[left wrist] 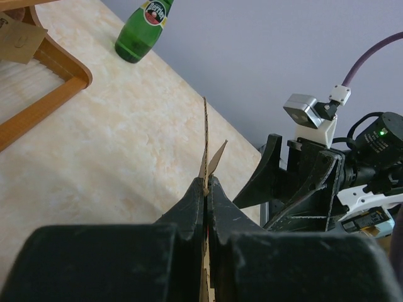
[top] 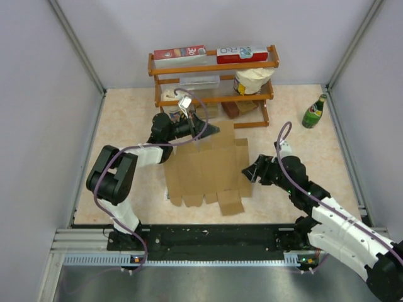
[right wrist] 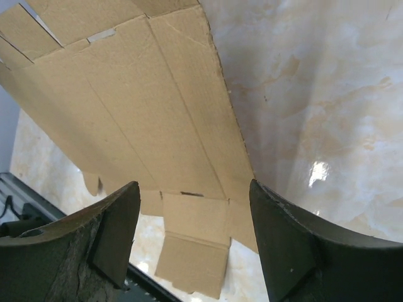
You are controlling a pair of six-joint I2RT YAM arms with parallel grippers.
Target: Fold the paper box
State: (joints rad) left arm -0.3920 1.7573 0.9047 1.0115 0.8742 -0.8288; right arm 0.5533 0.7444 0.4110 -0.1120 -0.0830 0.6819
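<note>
The box (top: 208, 168) is a flat brown die-cut sheet, unfolded, held up above the table (top: 126, 113) in the middle of the top view. Its creases run up and down the frame. Small flaps stick out along its lower edge, and one larger flap hangs lowest, just right of centre.

The left fingers (left wrist: 189, 214) are shut tight on the box. In the left wrist view the cardboard shows edge-on, a thin line rising out of the closed pair at the frame's centre. From above, this grip sits near the middle of the sheet's upper edge, just below the shelf (top: 214, 65).

The right fingers (right wrist: 119, 233) stand wide apart and hold nothing. In the top view they sit at the sheet's right edge, about halfway down it. In the right wrist view the sheet fills the upper left, and its right edge and the large lower flap show in the gap between the two fingers. Whether either finger touches the cardboard cannot be told.

The wooden shelf is at the top centre of the top view, with red-and-white cartons (top: 217, 54) on its top level. A green bottle (top: 314, 112) stands on the table at the upper right, well apart from the box.
</note>
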